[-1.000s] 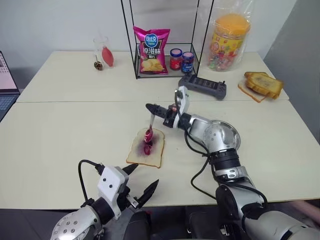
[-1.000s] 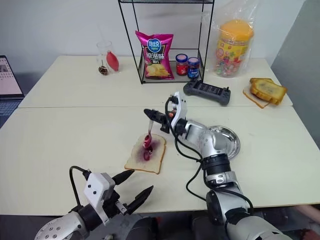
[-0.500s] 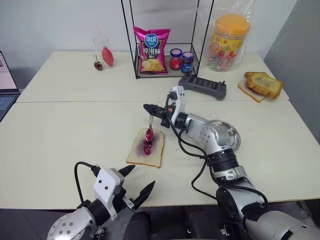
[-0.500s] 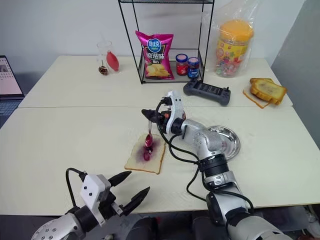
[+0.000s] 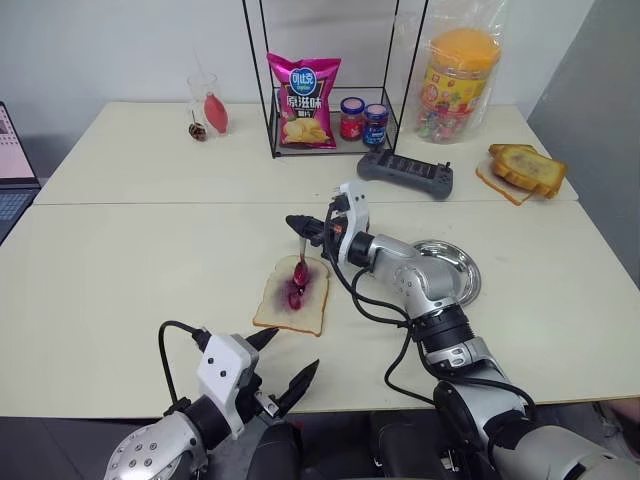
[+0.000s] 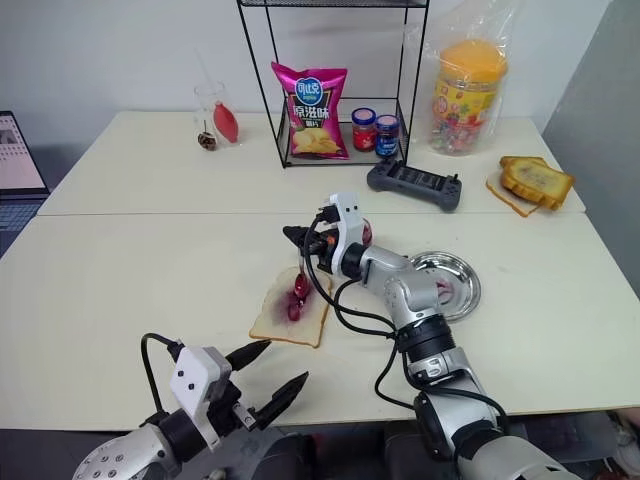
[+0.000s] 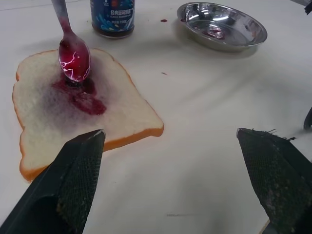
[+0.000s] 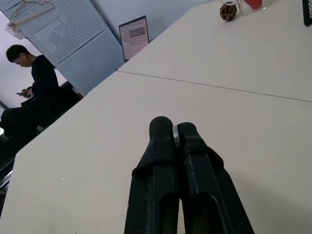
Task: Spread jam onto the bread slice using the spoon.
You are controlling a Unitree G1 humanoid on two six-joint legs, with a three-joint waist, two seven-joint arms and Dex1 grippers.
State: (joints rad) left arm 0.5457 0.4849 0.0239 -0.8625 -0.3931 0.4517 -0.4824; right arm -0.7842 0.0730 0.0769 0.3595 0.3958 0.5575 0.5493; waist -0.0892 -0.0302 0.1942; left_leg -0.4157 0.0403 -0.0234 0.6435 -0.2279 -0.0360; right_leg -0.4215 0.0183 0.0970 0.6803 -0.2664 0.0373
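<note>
Now the right gripper [image 5: 296, 224], jaws clamped on the spoon [image 5: 299, 266], presses jam [image 7: 80, 95] into the bread slice [image 5: 292, 296]; too much pressure could tear it. Left gripper [image 5: 282, 362] gapes empty.

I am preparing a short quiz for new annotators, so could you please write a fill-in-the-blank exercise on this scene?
1. The right gripper is shut on the handle of the small silver metal ____.
2. The spoon's bowl rests on the square white bread slice with the ____ jam stain.
3. The left gripper hovers near the table edge with its jaws ____.
4. The round silver metal dish lies to the robot's ____ of the bread.

Missing words: spoon; purple-red; open; right
</note>
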